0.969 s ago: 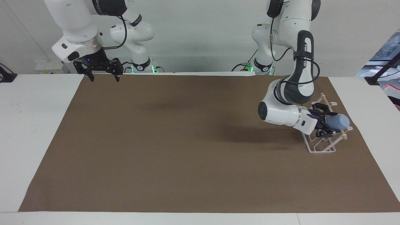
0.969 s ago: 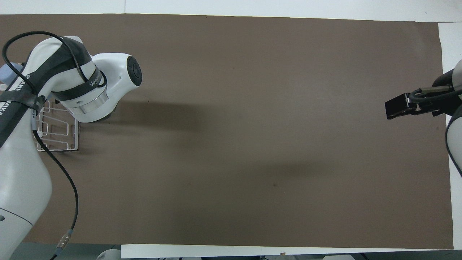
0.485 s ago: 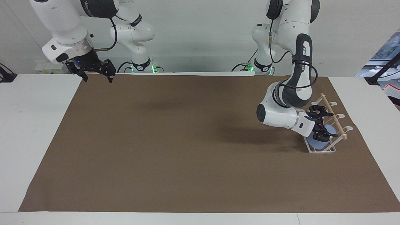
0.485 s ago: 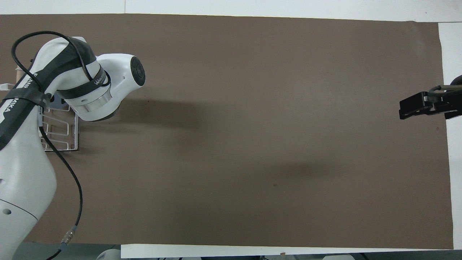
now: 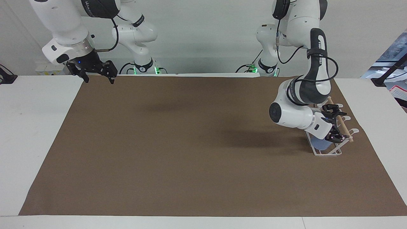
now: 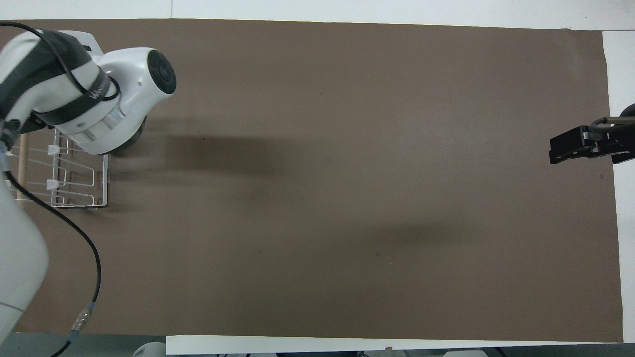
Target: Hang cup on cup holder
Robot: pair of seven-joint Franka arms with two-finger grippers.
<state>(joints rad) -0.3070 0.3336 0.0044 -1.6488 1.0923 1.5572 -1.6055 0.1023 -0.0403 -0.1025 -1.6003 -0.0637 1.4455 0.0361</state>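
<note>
The white wire cup holder stands near the left arm's end of the table; it also shows in the overhead view. The light-blue cup sits low inside the holder, at its end farther from the robots, partly hidden by the left wrist. My left gripper is open and empty just above the holder's wooden dowel, with the cup below it. In the overhead view the left arm hides the cup. My right gripper is open and empty, waiting in the air over the mat's edge at the right arm's end.
A brown mat covers most of the white table. The left arm's elbow and wrist hang low over the mat beside the holder.
The left gripper lowered the cup into the holder, let go of it and rose with its fingers apart. The right gripper drew back toward the mat's edge, then held still.
</note>
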